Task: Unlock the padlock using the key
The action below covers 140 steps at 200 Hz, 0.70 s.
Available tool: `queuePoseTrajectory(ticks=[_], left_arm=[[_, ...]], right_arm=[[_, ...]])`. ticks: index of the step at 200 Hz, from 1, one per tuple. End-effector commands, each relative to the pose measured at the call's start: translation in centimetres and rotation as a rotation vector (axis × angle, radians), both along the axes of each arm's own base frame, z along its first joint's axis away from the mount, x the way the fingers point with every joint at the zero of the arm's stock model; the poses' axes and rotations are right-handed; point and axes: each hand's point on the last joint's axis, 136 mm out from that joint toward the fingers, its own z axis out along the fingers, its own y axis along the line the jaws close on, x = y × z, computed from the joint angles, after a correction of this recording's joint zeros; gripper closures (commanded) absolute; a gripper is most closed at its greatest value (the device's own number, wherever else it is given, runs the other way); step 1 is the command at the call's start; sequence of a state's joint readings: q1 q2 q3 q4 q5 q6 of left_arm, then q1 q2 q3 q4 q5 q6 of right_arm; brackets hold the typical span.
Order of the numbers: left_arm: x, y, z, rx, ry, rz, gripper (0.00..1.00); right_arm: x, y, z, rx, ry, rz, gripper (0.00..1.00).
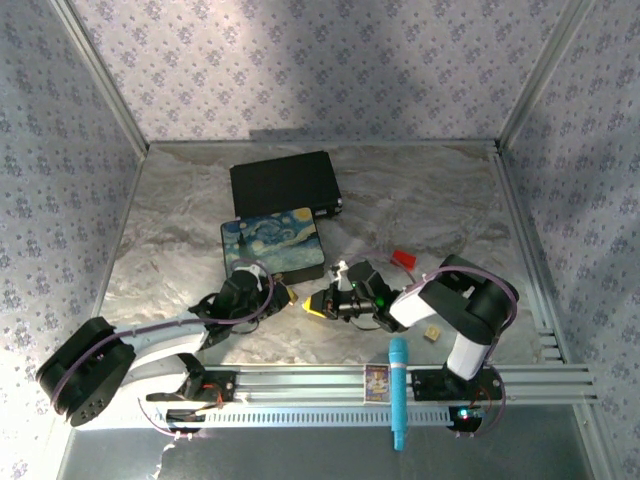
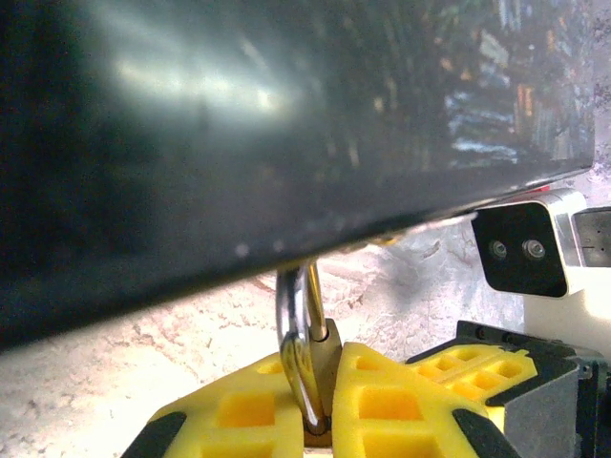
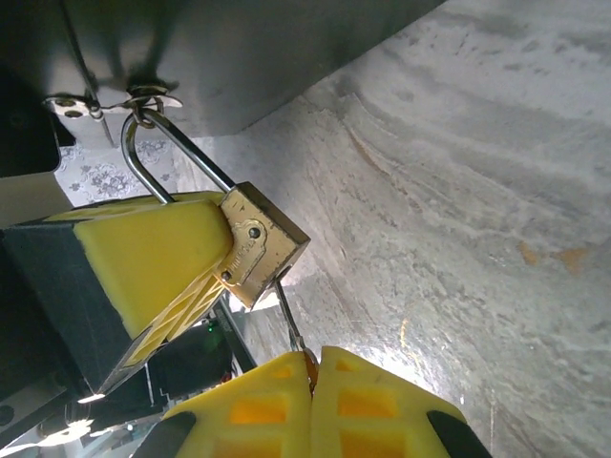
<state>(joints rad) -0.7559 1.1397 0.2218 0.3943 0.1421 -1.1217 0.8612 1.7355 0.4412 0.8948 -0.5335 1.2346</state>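
Brass padlock (image 3: 256,239), hooked on a hasp (image 3: 143,100), sits clamped in the left gripper (image 2: 323,386), while the right gripper (image 3: 313,401) just beside it pinches the key (image 3: 289,322), blade aligned lengthwise into the lock's base

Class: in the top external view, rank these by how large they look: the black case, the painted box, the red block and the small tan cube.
1. black case and painted box: they look too alike to rank, and the case lies farther back.
2. red block.
3. tan cube, slightly smaller.
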Motion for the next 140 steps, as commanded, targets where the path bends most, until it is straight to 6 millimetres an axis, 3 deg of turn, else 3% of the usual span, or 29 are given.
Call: queuePoseTrajectory(ticks=[1, 80, 140], left_arm=[[0.1, -1.8, 2.6, -0.108, -0.014, -0.028, 0.97], [-0.3, -2.0, 4.0, -0.189, -0.003, -0.013, 1.00], [-0.5, -1.2, 4.0, -0.171, -0.012, 0.016, 1.00]], right_arm=[[0.0, 1.1, 1.1, 0.053, -0.026, 0.034, 1.00], [1.9, 0.5, 1.7, 0.091, -0.026, -0.029, 1.00], [2.7, 1.3, 2.1, 0.160, -0.004, -0.059, 1.00]])
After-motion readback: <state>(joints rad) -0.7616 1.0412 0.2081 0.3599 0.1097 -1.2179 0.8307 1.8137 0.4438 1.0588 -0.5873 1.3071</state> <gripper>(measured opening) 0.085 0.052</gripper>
